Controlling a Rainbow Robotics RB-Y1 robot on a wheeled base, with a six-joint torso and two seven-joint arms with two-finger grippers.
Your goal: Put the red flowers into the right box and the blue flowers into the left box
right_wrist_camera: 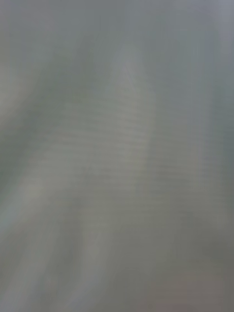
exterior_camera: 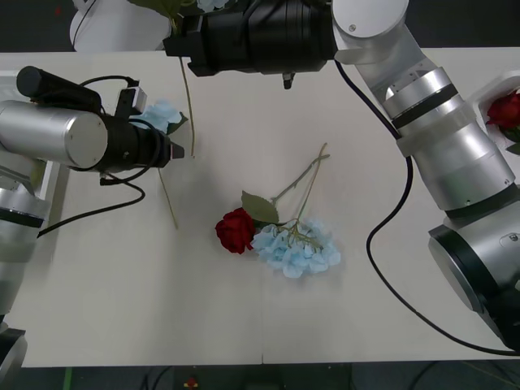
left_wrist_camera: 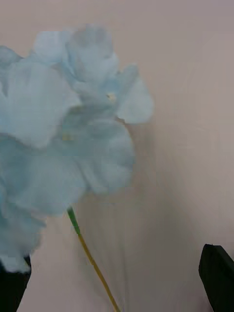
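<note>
Flowers are light and soft, so the thin stiff stem is the best hold: the left tool (exterior_camera: pixel 166 150) stands open beside a blue flower (exterior_camera: pixel 161 115) on the tabletop (exterior_camera: pixel 122 284), while the right tool is shut.

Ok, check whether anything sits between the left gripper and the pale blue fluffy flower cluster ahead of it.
Nothing visible does. The left gripper has its black fingers open, and the pale blue fluffy flower cluster lies directly ahead on the bare beige table.
</note>
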